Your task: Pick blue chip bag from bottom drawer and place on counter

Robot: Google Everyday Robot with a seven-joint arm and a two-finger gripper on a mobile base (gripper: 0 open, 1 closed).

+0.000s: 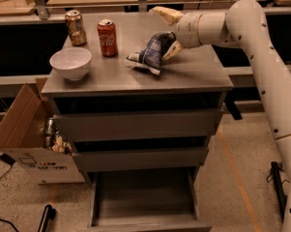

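Our counter (pixel 193 74) carries everything, and below it the bottom drawer (pixel 145 197) stands pulled out. A cardboard box (pixel 24 129) sits left of the cabinet. Our gripper (pixel 160 33) hangs spread wide, released, over the blue chip bag (pixel 150 54) lying on the counter. Left of the bag stand a white bowl (pixel 70 63), a red soda can (pixel 107 37) and a bronze can (pixel 75 27).

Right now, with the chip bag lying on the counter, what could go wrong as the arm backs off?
The claw is open around the blue chip bag on the counter, one finger apparently touching the foil; retreating could drag the bag along. The red soda can stands nearby; a sideways sweep might tip it. The bottom drawer sits pulled out, so the base could bump it.
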